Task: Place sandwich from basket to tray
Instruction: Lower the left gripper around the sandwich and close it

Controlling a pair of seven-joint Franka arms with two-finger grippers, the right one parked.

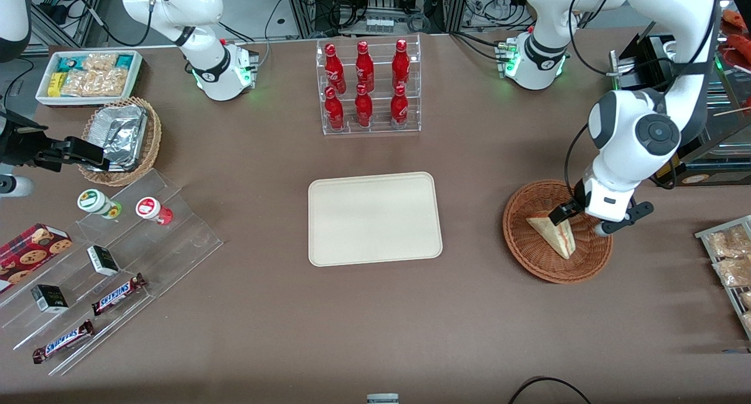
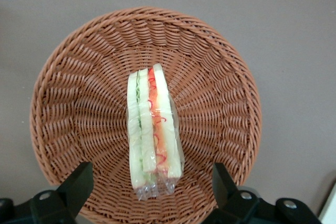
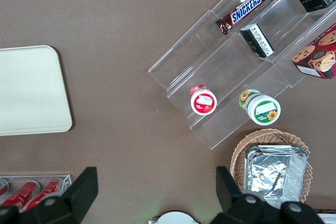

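The sandwich (image 1: 555, 234), a plastic-wrapped wedge of white bread with red and green filling, lies in the reddish-brown wicker basket (image 1: 531, 257) toward the working arm's end of the table. It also shows in the left wrist view (image 2: 152, 129), standing on edge inside the basket (image 2: 73, 103). My left gripper (image 1: 581, 219) hovers just above the basket, over the sandwich's end, open, with one finger on each side of the sandwich (image 2: 151, 195) and not touching it. The cream tray (image 1: 374, 217) lies empty at the table's middle.
A clear rack of red bottles (image 1: 368, 87) stands farther from the front camera than the tray. Bagged snacks on a rack (image 1: 729, 257) lie beside the basket at the table's edge. A stepped acrylic stand with snacks (image 1: 111, 263), a foil-filled tan basket (image 1: 120, 140) and a white snack bin (image 1: 88, 75) are at the parked arm's end.
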